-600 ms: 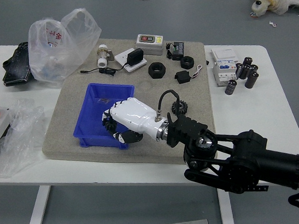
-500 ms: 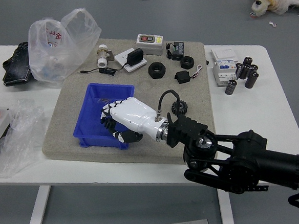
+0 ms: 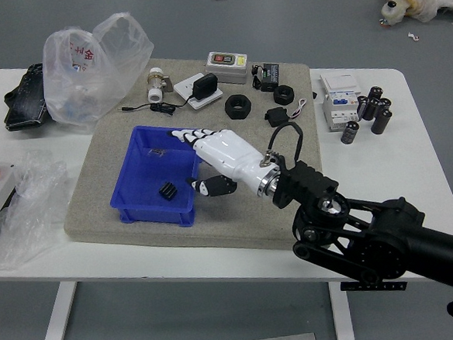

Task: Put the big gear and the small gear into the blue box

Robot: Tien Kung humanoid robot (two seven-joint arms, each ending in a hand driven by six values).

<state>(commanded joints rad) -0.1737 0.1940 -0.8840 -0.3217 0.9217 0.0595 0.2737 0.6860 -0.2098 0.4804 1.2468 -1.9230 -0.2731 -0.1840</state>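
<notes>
Drawn back rightward since the earlier frame, the right arm (image 3: 387,240) reaches toward the blue box (image 3: 158,216) at its left, the right hand (image 3: 233,155) empty with fingers spread above a lowered thumb (image 3: 214,186), left of which the boxed dark gear (image 3: 168,190) looks light, stiff, best pinched across its teeth.

Right arm (image 3: 402,239) enters at the lower right edge of the frame and slopes up leftward. Wrist (image 3: 271,181) lies right of centre; a black cable (image 3: 295,131) loops above it. Right robot hand (image 3: 233,158) is near centre, white back upward. Fingers (image 3: 191,133) extended left, relaxed; thumb (image 3: 217,186) set below, apart from them.
</notes>
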